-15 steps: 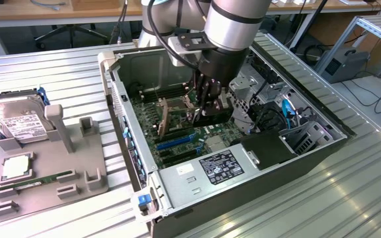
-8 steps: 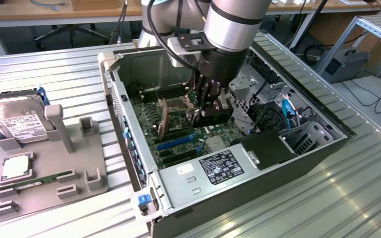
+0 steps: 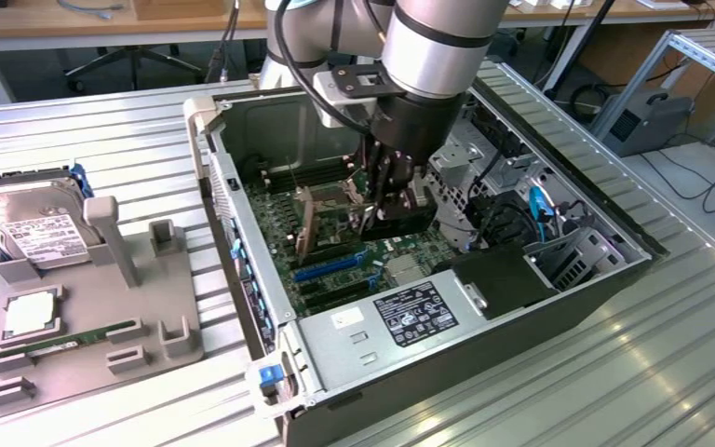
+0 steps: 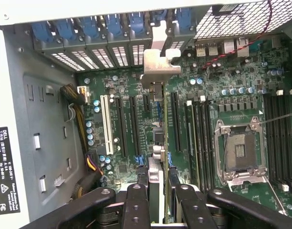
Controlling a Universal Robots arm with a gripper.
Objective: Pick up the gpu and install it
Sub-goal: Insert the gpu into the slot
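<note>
The gpu is a thin card seen edge-on in the wrist view. Its silver bracket lies close to the blue-latched rear slot openings of the computer case. It stands upright over the expansion slots of the green motherboard. My gripper is shut on the card's near end, a black finger on each side. In the exterior view the gripper reaches down inside the open case, with the gpu hanging at its fingers just above the board. Whether the card's edge sits in a slot I cannot tell.
The CPU socket and memory slots lie beside the card. Cables and drive cages crowd the case's right side in the exterior view. At the exterior view's left, a grey fixture holds a hard drive, a processor and a memory stick.
</note>
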